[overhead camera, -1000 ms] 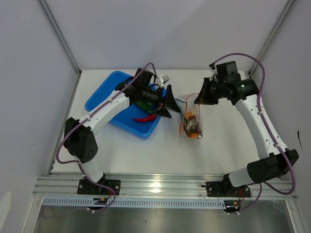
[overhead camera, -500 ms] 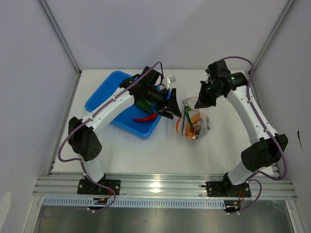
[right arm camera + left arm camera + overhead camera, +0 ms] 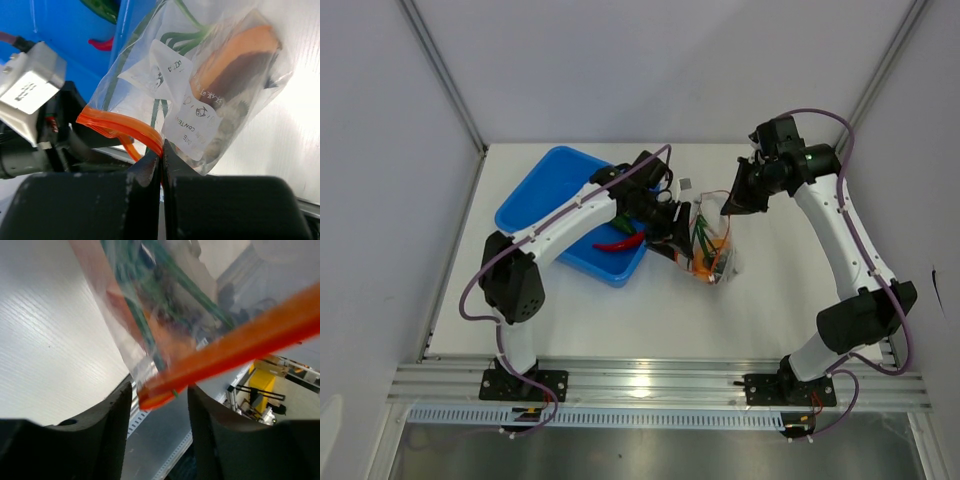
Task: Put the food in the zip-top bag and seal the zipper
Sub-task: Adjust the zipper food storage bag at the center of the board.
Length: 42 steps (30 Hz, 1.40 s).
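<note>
Overhead: red chili (image 3: 620,243) on tray (image 3: 532,200) | right wrist: right hand (image 3: 161,156) clamps zipper (image 3: 119,125) | left wrist: left hand (image 3: 160,392) spread.

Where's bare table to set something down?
Bare table: wide strip between zip-top bag and near rail; smaller patch right of the bag, under the right arm. Crowded: centre-back, where blue tray, left claw and right claw crowd the bag.

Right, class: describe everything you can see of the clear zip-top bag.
The zip-top bag is crinkly clear plastic with a printed white label and an orange-red zipper, its tracks parted. Inside show green stems and an orange, purple-red slice. The right hand pinches the zipper; the left hand, open, straddles its end.
</note>
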### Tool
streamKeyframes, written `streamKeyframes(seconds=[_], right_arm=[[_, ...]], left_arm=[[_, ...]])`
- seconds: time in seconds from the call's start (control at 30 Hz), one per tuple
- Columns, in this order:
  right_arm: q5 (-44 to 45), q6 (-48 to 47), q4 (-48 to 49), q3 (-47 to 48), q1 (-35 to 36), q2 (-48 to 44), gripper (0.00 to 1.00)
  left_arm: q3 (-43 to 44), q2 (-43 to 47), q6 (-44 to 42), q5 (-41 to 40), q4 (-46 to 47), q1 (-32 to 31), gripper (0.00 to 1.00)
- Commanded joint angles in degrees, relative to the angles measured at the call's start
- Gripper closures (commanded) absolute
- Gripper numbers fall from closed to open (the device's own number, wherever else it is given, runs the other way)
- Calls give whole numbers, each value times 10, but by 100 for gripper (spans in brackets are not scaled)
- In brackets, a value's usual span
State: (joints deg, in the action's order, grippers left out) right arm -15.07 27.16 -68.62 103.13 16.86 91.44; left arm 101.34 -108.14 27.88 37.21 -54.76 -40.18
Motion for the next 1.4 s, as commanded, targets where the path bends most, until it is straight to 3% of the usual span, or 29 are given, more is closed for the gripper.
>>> streamKeyframes(seconds=[0.0,0.17,0.27,0.3,0.37,0.63,0.93,1.1,1.13,1.2,1.37], right_arm=[[-22,14,14,32,-3,-28,100],[-16,17,15,40,-3,-32,100],[-15,17,16,38,-4,-35,100],[-12,17,16,36,-5,-37,100],[-2,17,19,31,-7,-44,100],[17,11,35,-34,-12,-67,100],[1,16,33,-31,-13,-79,100],[-8,17,34,-32,-13,-79,100],[-8,17,36,-33,-12,-80,100],[-9,17,36,-33,-13,-80,100],[-8,15,38,-44,-13,-86,100]], left_arm=[[36,-8,-18,-54,-8,-9,51],[50,-6,-15,-119,-3,-11,73],[50,-5,-16,-124,1,-11,86],[49,-3,-16,-123,1,-11,94],[48,-1,-19,-118,-1,-11,99],[57,11,-27,-64,14,-11,100],[59,-10,-22,-36,24,-11,99],[67,-16,-20,-38,22,-11,88],[66,-16,-19,-37,22,-11,80],[67,-12,-20,-40,19,-11,72],[53,4,-21,-47,25,-11,71]])
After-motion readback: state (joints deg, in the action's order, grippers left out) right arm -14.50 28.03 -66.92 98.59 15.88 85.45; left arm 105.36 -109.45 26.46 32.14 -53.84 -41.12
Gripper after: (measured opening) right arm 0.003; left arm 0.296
